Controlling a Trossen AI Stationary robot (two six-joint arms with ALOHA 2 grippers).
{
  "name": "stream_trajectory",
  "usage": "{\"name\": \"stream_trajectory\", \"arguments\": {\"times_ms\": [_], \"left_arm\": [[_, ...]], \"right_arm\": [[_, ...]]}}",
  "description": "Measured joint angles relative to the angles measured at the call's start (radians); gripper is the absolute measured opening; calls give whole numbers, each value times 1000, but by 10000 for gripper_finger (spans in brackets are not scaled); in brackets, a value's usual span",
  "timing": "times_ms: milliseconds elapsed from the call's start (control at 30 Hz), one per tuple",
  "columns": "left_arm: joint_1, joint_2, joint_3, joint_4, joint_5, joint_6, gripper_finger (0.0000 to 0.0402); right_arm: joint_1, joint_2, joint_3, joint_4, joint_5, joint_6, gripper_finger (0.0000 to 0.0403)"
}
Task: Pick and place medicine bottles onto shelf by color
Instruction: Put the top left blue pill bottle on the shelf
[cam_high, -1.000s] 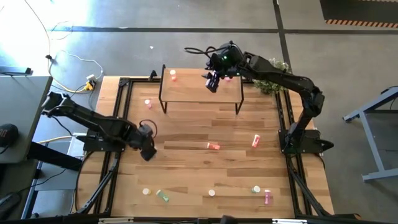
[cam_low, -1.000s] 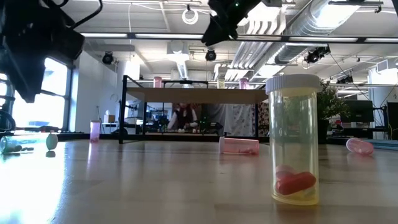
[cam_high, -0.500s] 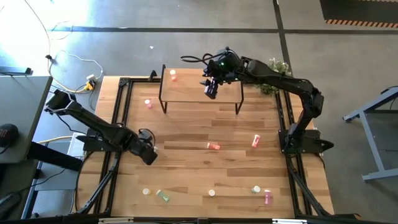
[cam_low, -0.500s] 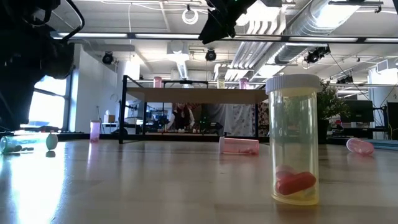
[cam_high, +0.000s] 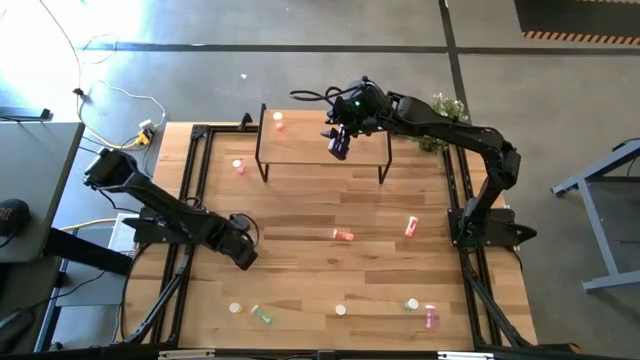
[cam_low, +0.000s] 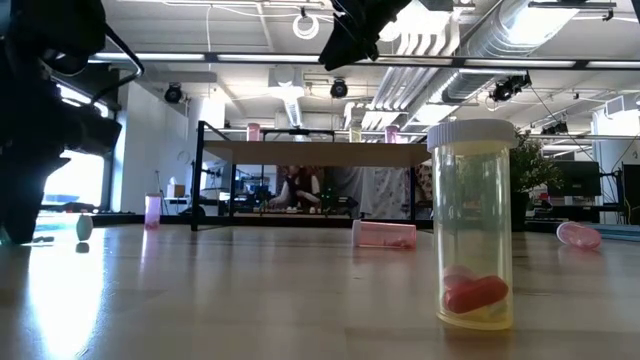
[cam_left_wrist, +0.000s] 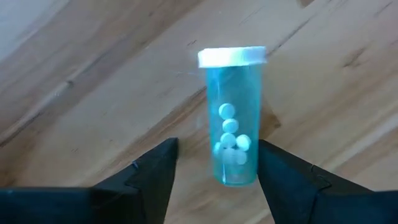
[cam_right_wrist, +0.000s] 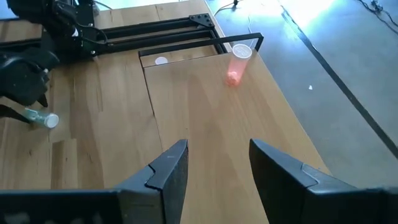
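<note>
My high view looks straight down on the whole worktop (cam_high: 330, 200). My low view sits at worktop height, facing level across to the shelf (cam_low: 315, 152), which the overhead shares. My left wrist view looks close down past its fingers (cam_left_wrist: 158, 171) at wood; the right wrist view looks farther, over the shelf top.

Bright daylight, window glare, soft foreground
</note>
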Motion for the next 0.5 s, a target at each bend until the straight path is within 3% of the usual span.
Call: {"name": "stream_trajectory", "arguments": {"times_ms": [333,500], "left_arm": [[1,3,-2,8,15,82,107],[0,-20,-4,37,23,110,87]], "right_arm": [[2,0,0,-3,0,4,162],[27,0,0,-14,1,25,162]]}}
